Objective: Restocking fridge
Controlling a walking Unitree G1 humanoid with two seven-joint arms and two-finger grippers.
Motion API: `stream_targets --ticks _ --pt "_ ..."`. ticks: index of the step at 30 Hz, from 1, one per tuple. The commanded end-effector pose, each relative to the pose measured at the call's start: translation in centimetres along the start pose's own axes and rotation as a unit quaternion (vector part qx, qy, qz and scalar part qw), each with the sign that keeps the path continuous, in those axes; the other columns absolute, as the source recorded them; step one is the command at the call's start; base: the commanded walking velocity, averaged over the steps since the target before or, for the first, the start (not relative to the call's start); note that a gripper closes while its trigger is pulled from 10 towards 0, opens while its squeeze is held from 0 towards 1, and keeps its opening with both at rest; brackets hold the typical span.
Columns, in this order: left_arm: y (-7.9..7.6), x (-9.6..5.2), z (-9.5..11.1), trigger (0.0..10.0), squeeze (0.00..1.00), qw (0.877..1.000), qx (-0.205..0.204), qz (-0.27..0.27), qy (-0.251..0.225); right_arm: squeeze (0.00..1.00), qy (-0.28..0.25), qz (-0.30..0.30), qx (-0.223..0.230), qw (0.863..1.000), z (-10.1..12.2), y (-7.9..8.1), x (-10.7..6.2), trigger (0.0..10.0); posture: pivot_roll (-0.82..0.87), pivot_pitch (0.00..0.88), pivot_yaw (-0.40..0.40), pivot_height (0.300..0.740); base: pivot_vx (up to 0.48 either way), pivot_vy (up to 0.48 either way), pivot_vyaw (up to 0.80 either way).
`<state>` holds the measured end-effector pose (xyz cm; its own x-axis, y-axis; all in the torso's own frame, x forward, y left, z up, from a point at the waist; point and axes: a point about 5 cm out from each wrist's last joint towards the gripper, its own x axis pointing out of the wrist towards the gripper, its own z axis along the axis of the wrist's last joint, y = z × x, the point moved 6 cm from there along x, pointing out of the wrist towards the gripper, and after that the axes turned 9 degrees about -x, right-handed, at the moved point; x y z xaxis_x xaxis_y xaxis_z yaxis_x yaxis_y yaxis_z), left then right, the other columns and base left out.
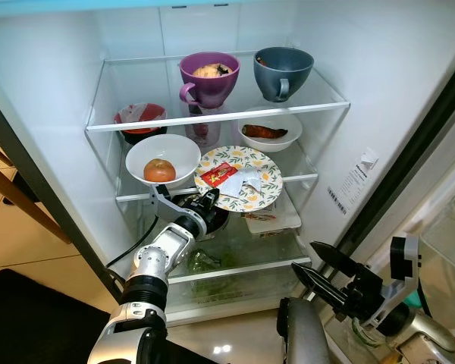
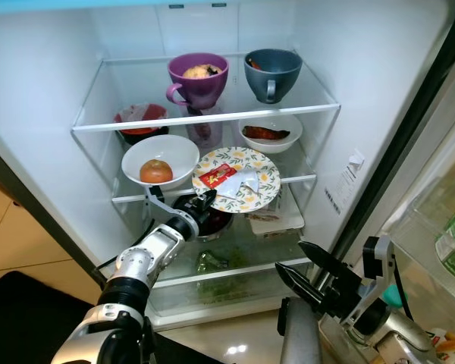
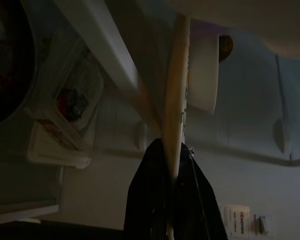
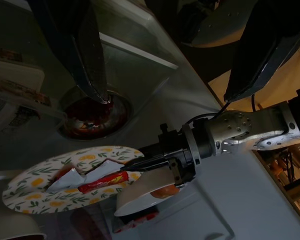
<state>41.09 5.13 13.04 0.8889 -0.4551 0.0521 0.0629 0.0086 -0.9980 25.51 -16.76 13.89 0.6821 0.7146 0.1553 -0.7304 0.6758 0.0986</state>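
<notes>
A floral plate [image 1: 243,178] with a red wrapper and white packets on it lies at the front of the fridge's middle glass shelf [image 1: 303,176], overhanging its edge. My left gripper [image 1: 207,199] reaches into the fridge and is shut on the plate's near left rim. The left wrist view shows the plate rim [image 3: 176,100] edge-on between the black fingers [image 3: 150,200]. My right gripper [image 1: 303,256] hangs open low on the right, outside the fridge, with nothing in it.
Beside the plate stands a white bowl [image 1: 162,158] with a round fruit. Behind are a white dish [image 1: 270,129] and a red-lidded bowl [image 1: 140,119]. The top shelf holds a purple cup [image 1: 209,78] and a blue-grey cup [image 1: 283,73]. Below sit a dark bowl [image 1: 216,220] and a clear container [image 1: 271,220].
</notes>
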Motion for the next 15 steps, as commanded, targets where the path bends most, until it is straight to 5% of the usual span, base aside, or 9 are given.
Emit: stream_targets --ticks 1,15 --pt "-0.5 0.7 -0.7 10.0 0.00 1.000 -0.002 -0.006 0.002 0.00 0.004 0.011 0.001 1.000 0.1 0.5 0.2 10.0 -0.10 0.154 0.034 0.375 0.000 0.000 0.00" --pt "-2.0 1.9 0.4 10.0 0.00 1.000 0.011 -0.014 -0.005 0.00 0.009 0.023 0.001 1.000 0.4 1.4 0.2 10.0 -0.11 0.193 0.028 0.375 0.000 0.000 0.00"
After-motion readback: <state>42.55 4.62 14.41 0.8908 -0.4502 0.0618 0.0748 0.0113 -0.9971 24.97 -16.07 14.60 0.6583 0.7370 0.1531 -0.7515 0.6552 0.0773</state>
